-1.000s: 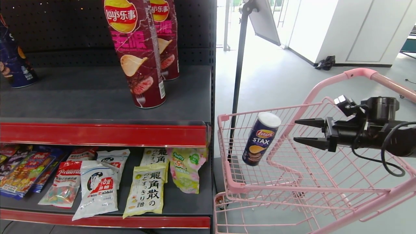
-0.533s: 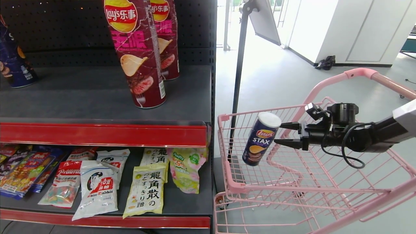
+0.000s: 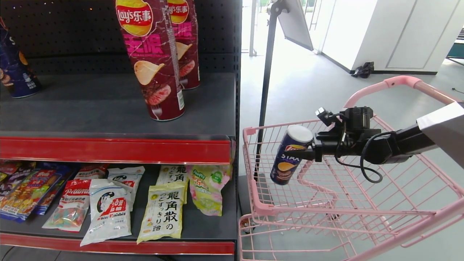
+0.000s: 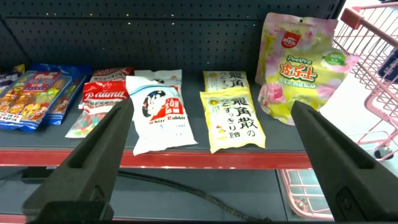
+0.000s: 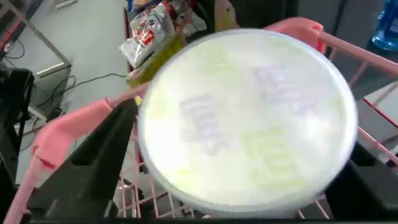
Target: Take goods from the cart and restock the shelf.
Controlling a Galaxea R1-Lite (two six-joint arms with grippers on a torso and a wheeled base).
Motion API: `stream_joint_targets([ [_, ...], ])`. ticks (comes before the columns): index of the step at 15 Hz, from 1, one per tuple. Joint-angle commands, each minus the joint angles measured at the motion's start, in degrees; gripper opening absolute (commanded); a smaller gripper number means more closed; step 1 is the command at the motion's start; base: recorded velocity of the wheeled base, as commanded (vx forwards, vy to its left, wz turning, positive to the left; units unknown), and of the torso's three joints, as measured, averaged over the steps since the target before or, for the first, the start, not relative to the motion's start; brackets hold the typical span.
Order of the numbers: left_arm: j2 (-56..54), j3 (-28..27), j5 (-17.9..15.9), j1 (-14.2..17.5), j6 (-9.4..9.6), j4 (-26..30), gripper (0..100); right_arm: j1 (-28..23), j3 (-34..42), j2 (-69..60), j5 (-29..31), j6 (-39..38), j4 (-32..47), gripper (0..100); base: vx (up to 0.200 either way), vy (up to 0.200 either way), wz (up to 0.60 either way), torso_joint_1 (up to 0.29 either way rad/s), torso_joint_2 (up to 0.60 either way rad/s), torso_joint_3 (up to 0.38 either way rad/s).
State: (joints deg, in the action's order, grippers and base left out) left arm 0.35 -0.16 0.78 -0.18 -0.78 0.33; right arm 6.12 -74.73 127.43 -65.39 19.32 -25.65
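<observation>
Shelf: The black metal shelf with red edge strips (image 3: 116, 149) was seen from 8 to 11 o'clock in the head view. Bare board was left beside the tall maroon chip tubes (image 3: 156, 61), judged room enough for restocking.
Cart: The pink wire shopping cart (image 3: 398, 84) was parked at 4 o'clock, close by the shelf end, judged so that goods need only a short carry.
Can: The navy-blue cylindrical chip can with a white lid (image 3: 286, 170) was leaned in the cart's 10 o'clock corner against the wire wall, lid uppermost and reachable.
Right gripper: The right gripper (image 3: 301, 151) was set at the can from its 3 o'clock side. Its fingers were spread about can-wide, one on either side just under the lid. A firm hold was judged not yet made.
Left gripper: The left gripper (image 4: 211, 112) was held before the lower shelf. Its fingers (image 4: 93, 162) were spread wide, with nothing held or touched.
</observation>
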Motion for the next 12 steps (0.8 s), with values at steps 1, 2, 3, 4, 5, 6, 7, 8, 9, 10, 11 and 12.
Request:
stream_joint_targets([
  [1,0.1,0.0,0.0,0.0,-0.01,0.0,100,2.7,0.0,-2.4,0.6,-0.7,0.0,100,0.0,0.0,0.0,0.0,0.0,0.0],
  [2,0.1,0.0,0.0,0.0,-0.01,0.0,100,3.2,-0.1,-2.4,0.9,-0.9,0.0,0,0.0,0.0,0.0,0.0,0.0,0.0],
  [3,0.1,0.0,0.0,0.0,-0.01,0.0,100,3.5,0.4,-2.4,1.1,-1.2,0.2,0,0.0,0.0,0.0,0.0,0.0,0.0],
  [4,0.1,0.0,0.0,0.0,-0.01,0.0,100,3.5,1.3,-3.1,1.2,-1.3,1.0,0,0.0,0.0,0.0,0.0,0.0,0.0],
  [5,0.1,0.0,0.0,0.0,-0.01,0.0,100,3.2,1.5,-3.7,2.5,-1.2,2.1,0,0.0,0.0,0.0,0.0,0.0,0.0],
  [6,0.1,0.0,0.0,0.0,-0.01,0.0,100,2.9,1.5,-4.3,3.3,-1.3,2.9,0,0.0,0.0,0.0,0.0,0.0,0.0],
  [7,0.1,0.0,0.0,0.0,-0.01,0.0,100,2.1,1.2,-6.0,3.8,-1.4,3.2,0,0.0,0.0,0.0,0.0,0.0,0.0],
  [8,0.1,0.0,0.0,0.0,-0.01,0.0,100,1.4,0.5,-8.0,3.8,-1.9,3.2,0,0.0,0.0,0.0,0.0,0.0,0.0],
  [9,0.1,0.0,0.0,0.0,-0.01,0.0,100,0.6,0.3,-11.1,3.9,-3.2,3.2,0,0.0,0.0,0.0,0.0,0.0,0.0],
  [10,0.1,0.0,0.0,0.0,-0.01,0.0,100,-0.3,0.5,-14.3,3.8,-4.6,3.2,0,0.0,0.0,0.0,0.0,0.0,0.0],
  [11,0.1,0.0,0.0,0.0,-0.01,-0.1,100,-1.4,1.8,-19.1,3.9,-6.8,3.3,0,0.0,0.0,0.0,0.0,0.0,0.0],
  [12,0.1,0.0,0.0,0.0,-0.01,0.0,100,-2.7,3.3,-24.4,4.0,-8.6,3.2,0,0.0,0.0,0.0,0.0,0.0,0.0],
])
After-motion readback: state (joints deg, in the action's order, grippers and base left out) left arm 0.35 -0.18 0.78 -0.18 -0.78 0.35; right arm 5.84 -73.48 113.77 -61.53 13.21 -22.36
